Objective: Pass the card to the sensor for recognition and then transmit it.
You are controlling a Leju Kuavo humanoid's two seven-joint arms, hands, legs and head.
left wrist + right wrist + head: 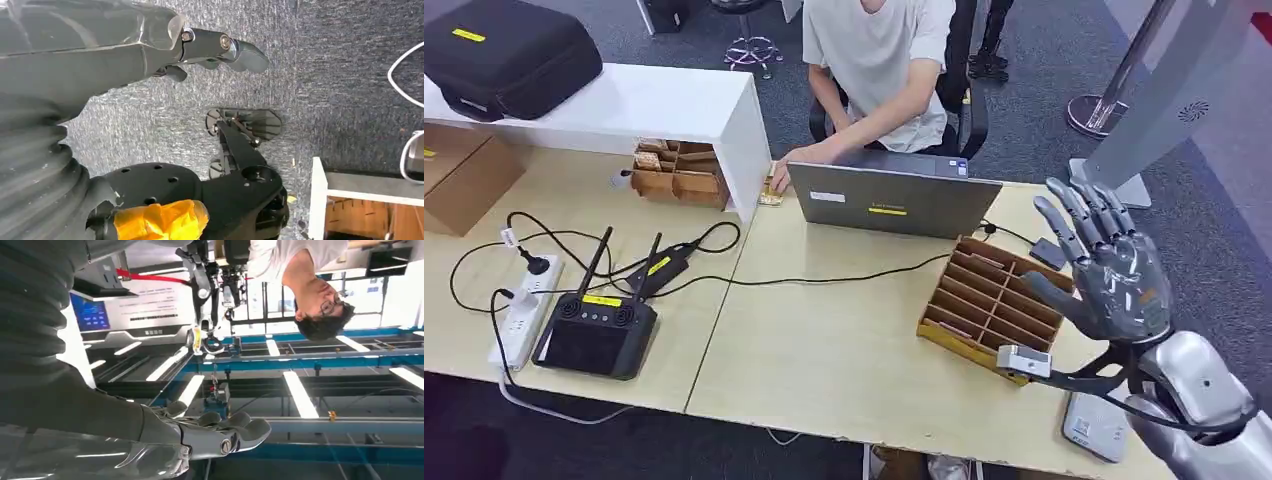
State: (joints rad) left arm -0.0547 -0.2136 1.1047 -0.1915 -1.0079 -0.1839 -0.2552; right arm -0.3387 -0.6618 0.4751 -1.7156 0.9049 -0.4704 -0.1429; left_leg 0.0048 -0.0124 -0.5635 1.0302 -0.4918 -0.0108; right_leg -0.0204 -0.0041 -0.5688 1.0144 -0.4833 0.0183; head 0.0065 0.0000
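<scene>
- Right hand (1114, 275): glossy grey, raised, fingers spread wide, holding nothing.
- Slotted cardboard card rack (987, 295) lies just beside its thumb; which slot holds the card, cannot tell.
- Left hand (150, 47) hangs over speckled carpet (320, 65), fingers loosely extended, nothing held.

- One grey open laptop (894, 200), far centre of the pale wooden tabletop (824, 340).
- One person in a white T-shirt (879, 60), seated behind the laptop.
- Two brown wooden slotted card racks: a large one (989, 295) at right, a smaller one (679, 172) at far left-centre.
- One black controller box with two upright antennas (596, 330), near left.
- One white power strip (519, 320), near left edge.
- One black zippered carry case (509, 55), far left, on one white raised shelf (664, 105).
- One brown cardboard box (464, 175), far left.
- One small white flat device (1096, 425), near right.
- One silver robot hand, the right (1114, 270), raised with fingers apart; one left hand (220, 47) over grey carpet.
</scene>
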